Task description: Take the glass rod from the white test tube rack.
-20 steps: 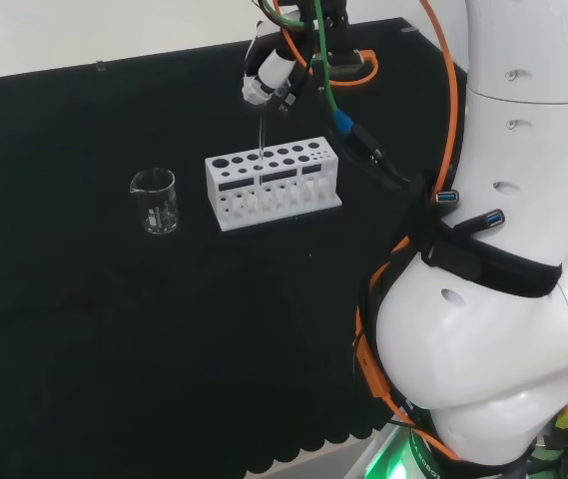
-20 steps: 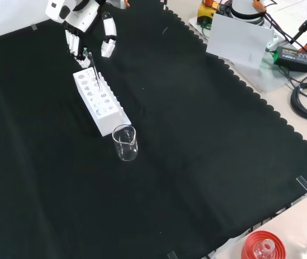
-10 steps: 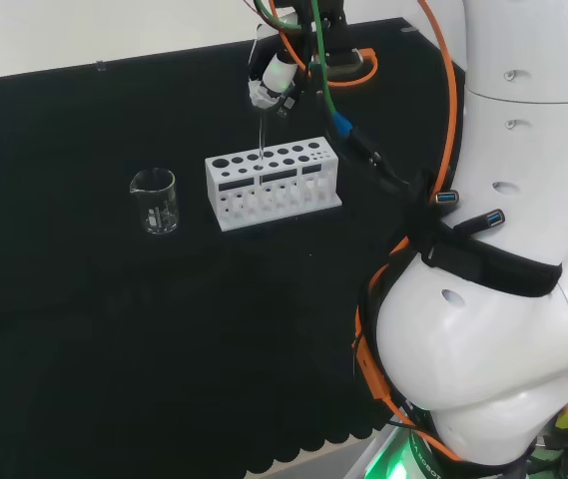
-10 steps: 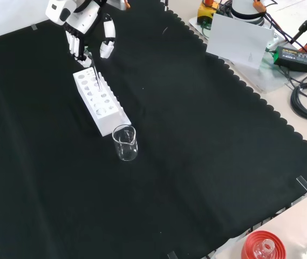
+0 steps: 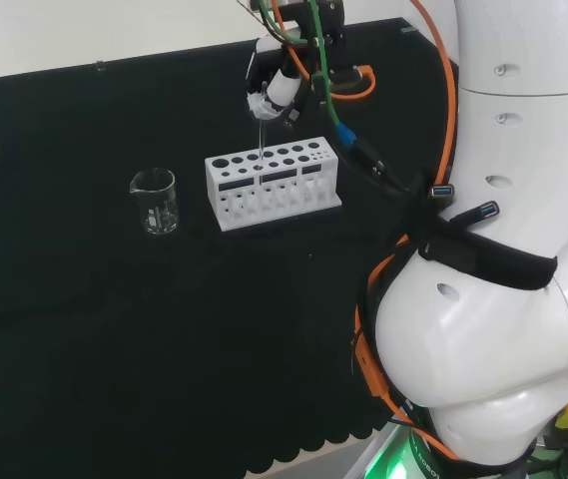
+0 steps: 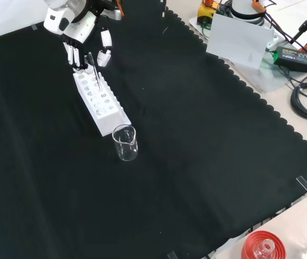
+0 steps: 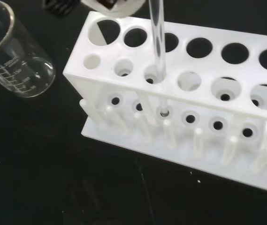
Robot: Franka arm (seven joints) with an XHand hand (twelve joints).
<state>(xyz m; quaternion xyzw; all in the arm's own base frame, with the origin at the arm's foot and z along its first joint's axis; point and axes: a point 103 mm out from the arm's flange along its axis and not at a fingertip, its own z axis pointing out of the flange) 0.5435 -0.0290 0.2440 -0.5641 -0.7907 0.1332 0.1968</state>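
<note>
While an empty glass beaker point(image 5: 154, 201) sits on the black tabletop point(image 5: 84, 329) at the left of the head view, the white test tube rack point(image 5: 272, 182) stands just to its right. Up top, the hand point(image 5: 276, 88) pinches the glass rod point(image 5: 261, 150) with curled fingers. The rod stands upright, its lower end still down in a rack hole.

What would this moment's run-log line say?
hand: shut on glass rod | rod: upright, lower end inside white test tube rack | beaker: beside rack, untouched
</note>
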